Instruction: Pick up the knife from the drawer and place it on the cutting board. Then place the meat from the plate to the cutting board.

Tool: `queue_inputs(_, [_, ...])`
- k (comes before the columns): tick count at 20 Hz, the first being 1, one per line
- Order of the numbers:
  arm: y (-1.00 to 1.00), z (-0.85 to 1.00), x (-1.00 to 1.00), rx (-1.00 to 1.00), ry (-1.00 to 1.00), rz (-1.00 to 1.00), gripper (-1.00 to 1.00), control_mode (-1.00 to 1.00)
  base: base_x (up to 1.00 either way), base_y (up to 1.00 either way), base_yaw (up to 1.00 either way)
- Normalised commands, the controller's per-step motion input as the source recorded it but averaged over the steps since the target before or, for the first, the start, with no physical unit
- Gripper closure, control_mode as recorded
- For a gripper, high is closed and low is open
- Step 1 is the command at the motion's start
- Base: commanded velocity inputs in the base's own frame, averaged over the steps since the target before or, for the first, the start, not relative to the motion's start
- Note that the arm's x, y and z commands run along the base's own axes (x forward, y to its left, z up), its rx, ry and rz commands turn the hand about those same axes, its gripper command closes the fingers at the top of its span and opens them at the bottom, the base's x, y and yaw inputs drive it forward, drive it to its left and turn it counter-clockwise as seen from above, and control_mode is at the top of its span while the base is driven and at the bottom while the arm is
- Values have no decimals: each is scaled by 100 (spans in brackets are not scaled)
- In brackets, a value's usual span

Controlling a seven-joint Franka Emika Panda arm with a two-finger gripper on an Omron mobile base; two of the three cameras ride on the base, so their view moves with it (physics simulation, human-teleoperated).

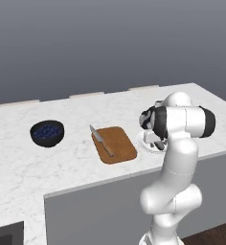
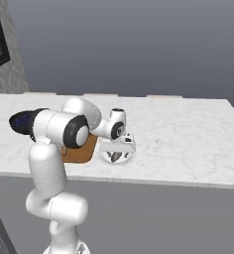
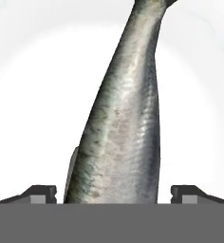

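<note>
The knife [image 1: 101, 140] lies on the brown cutting board [image 1: 118, 147], silver blade pointing to the back left. The board's edge [image 2: 83, 151] shows behind my arm in the right base view. Right of the board sits the white plate [image 1: 142, 139] [image 2: 130, 149] [image 3: 33, 104] with the meat [image 2: 115, 157] [image 3: 123, 118], a grey-silver fish, on it. My gripper [image 1: 156, 142] [image 2: 117, 152] [image 3: 114, 193] is down over the plate, open. Its fingertips [image 3: 42, 192] stand on either side of the fish, with a gap on each side. The drawer is out of view.
A dark blue bowl [image 1: 47, 132] [image 2: 20, 120] stands on the white marble counter [image 1: 19, 158] left of the board. The counter's front edge runs just below the board and plate. A grey wall backs the counter.
</note>
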Motion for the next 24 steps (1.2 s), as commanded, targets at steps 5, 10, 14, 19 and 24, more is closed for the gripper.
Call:
queue_inputs(5, [2,11,-13,4,-2,2,100,-100,0,0,0])
queue_inputs(10, [55,73,-27,6,0,14,100,-100,0,0,0])
queue_inputs(14, [100,34,-7,9,4,30,100,-100,0,0,0])
queue_inputs(19, [100,26,0,1,1,25,100,-100,0,0,0])
queue_inputs(24, [94,5,17,0,0,12,100,-100,0,0,0])
